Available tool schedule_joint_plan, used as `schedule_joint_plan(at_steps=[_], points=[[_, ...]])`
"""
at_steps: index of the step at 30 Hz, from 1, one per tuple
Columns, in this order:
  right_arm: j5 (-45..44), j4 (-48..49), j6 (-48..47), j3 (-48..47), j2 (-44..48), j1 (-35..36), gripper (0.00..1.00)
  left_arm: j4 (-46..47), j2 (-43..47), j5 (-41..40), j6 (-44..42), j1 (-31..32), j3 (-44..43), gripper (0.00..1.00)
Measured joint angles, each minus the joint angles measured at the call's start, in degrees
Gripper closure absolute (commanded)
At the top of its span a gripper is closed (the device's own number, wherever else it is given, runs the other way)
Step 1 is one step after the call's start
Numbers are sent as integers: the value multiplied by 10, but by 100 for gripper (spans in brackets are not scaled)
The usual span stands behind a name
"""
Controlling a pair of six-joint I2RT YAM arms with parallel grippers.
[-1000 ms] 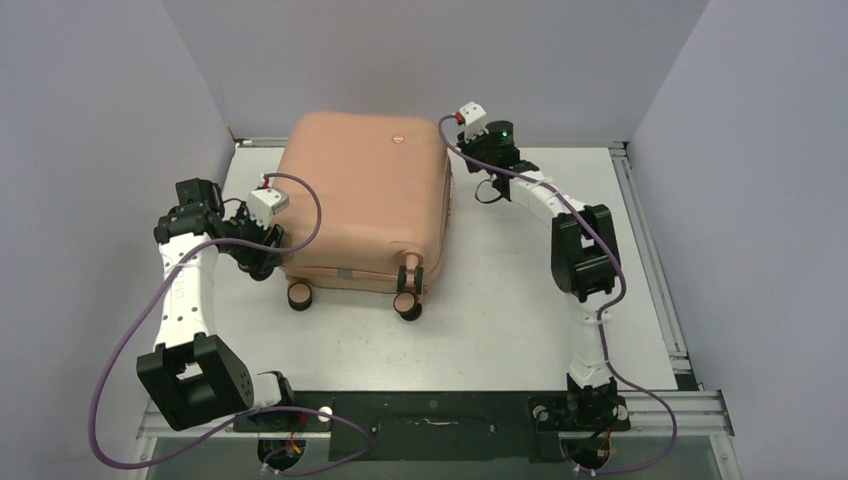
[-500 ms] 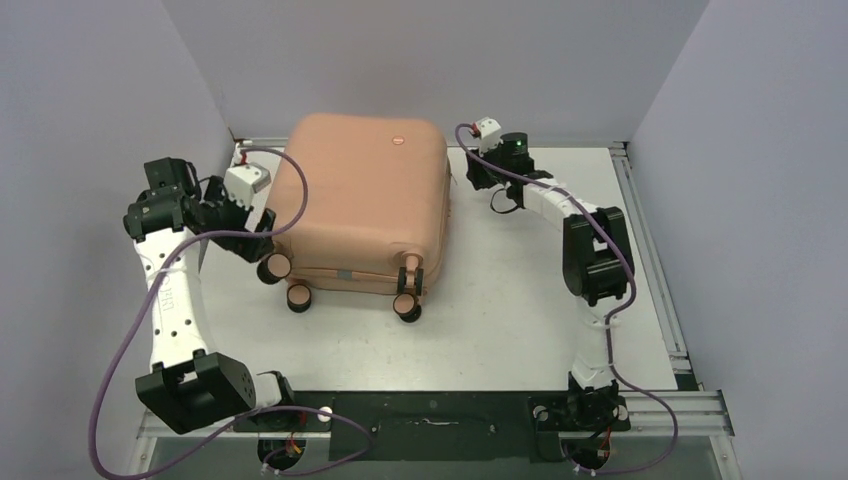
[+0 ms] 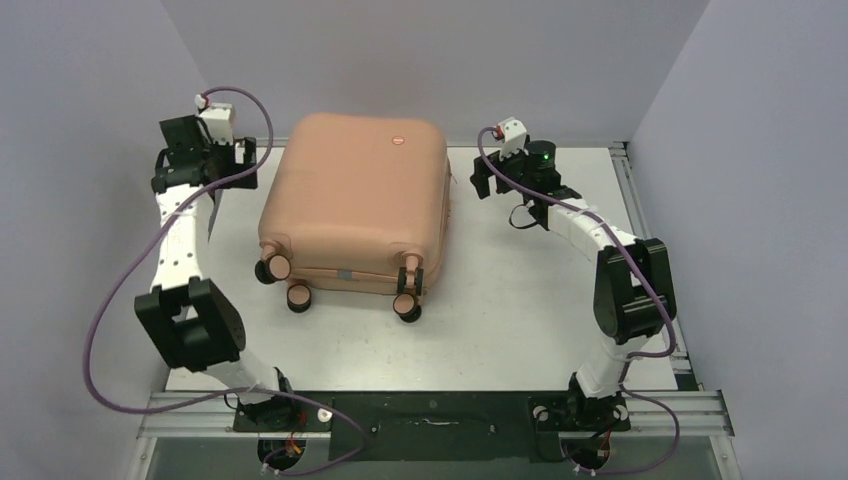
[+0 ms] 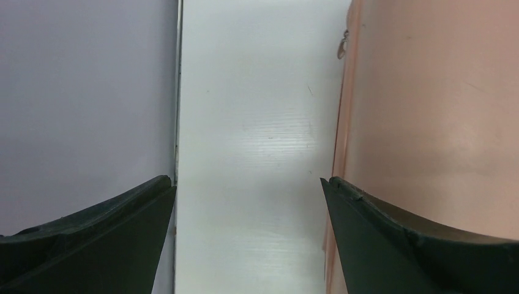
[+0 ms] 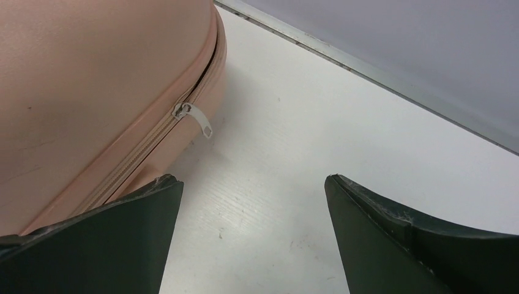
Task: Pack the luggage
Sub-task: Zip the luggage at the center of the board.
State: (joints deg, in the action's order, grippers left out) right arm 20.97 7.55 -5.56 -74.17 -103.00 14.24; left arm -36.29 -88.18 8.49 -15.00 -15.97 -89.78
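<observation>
In the top view, the luggage (image 3: 350, 205) lay closed and flat on the counter (image 3: 500, 300), between the left jaws and the right jaws. Its caster wheels (image 3: 300, 297) pointed to the near edge, and a small round dot (image 3: 398, 139) sat on the upper shell. Both jaws stood open and empty, each just beside a far corner of the luggage and not touching it.

In the left wrist view, the left jaws were spread wide with only bare counter (image 4: 257, 122) between them. The pink shell of the luggage (image 4: 428, 110) ran along their right side, with a small zipper pull (image 4: 343, 46) far ahead. The grey wall (image 4: 85, 92) was on their left side.

In the right wrist view, the right jaws were also wide open and held nothing. The luggage (image 5: 79, 79) was ahead and to the left of them, and its zipper pull (image 5: 199, 120) hung from the seam over the counter (image 5: 294, 153). Past the pull, a dark slit showed along the seam.
</observation>
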Motion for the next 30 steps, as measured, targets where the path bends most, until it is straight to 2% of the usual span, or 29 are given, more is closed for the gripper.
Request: schedule_joint_plan(at_steps=[6,14,19,25,30], points=[[1,22,22,32,26,0,10,53,-148,-84,53,42,-32,4],[6,2,31,32,26,-1,10,65,-298,-155,89,75,-197,4],[48,-12,31,43,44,-28,10,42,-397,-137,86,78,-310,4],[145,-48,35,26,56,-129,10,-28,-502,-57,53,92,-447,4],[200,-86,29,1,53,-207,10,-58,-521,-2,16,135,-473,4]])
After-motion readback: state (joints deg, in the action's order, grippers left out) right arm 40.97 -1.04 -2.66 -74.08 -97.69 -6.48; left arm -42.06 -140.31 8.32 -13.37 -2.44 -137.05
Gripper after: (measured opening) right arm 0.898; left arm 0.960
